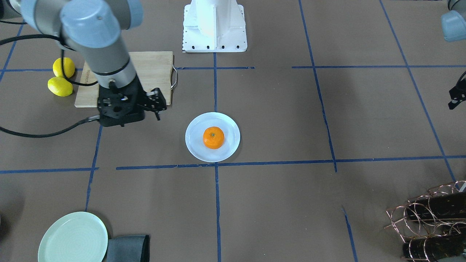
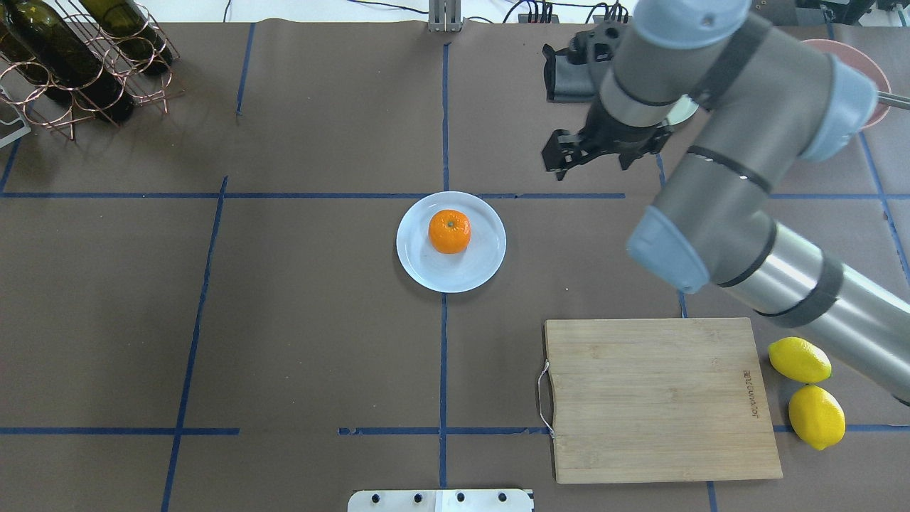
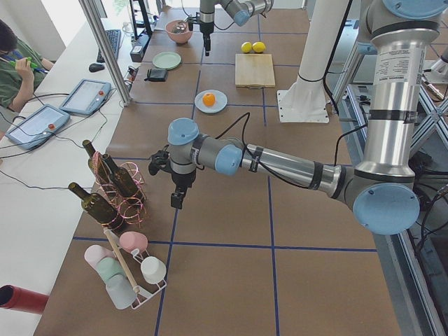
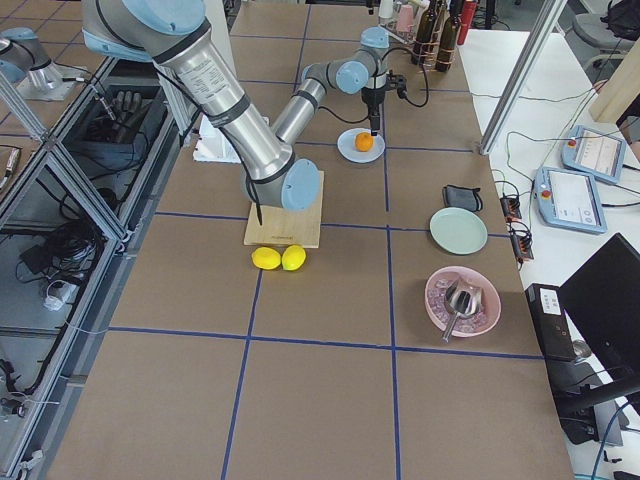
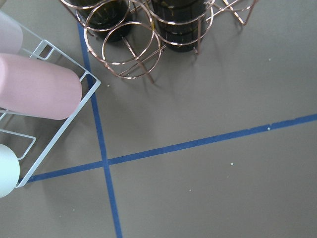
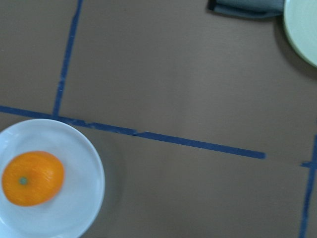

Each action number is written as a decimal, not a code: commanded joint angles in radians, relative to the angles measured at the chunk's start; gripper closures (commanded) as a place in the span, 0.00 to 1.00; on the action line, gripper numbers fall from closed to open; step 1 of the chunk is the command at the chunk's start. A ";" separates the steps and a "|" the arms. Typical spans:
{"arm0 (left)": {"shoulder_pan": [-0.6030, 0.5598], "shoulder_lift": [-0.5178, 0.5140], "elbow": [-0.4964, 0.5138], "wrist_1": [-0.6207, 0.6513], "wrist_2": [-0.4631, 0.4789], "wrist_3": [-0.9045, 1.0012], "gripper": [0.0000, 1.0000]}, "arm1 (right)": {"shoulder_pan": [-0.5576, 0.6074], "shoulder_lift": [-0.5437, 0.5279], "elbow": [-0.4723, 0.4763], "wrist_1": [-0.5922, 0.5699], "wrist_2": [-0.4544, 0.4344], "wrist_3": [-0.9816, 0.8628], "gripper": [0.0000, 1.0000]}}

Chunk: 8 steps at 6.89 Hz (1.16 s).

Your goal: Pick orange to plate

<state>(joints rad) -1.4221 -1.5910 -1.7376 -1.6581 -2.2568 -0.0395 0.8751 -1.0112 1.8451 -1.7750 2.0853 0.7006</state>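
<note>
The orange rests stem dimple up on the pale bluish-white plate at the table's middle; the right wrist view shows the orange on the plate at its lower left. My right gripper hovers open and empty, well off to the plate's side, touching neither. My left gripper hangs far away near the wine rack; it is empty, but I cannot tell whether it is open or closed.
A bamboo cutting board lies near the base, with two lemons beside it. A mint-green plate and grey cloth sit at the far edge. A bottle rack, a cup rack and a pink bowl stand at the table's ends.
</note>
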 commanded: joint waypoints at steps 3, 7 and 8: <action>-0.127 0.106 0.107 -0.006 -0.078 0.188 0.00 | 0.325 -0.330 0.034 0.003 0.200 -0.504 0.00; -0.127 0.109 0.108 0.008 -0.109 0.171 0.00 | 0.600 -0.417 -0.244 0.003 0.329 -0.991 0.00; -0.129 0.105 0.107 0.024 -0.107 0.171 0.00 | 0.649 -0.418 -0.301 0.003 0.326 -1.027 0.00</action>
<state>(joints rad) -1.5498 -1.4839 -1.6304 -1.6466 -2.3658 0.1323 1.4579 -1.4256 1.6315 -1.7719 2.4025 -0.2387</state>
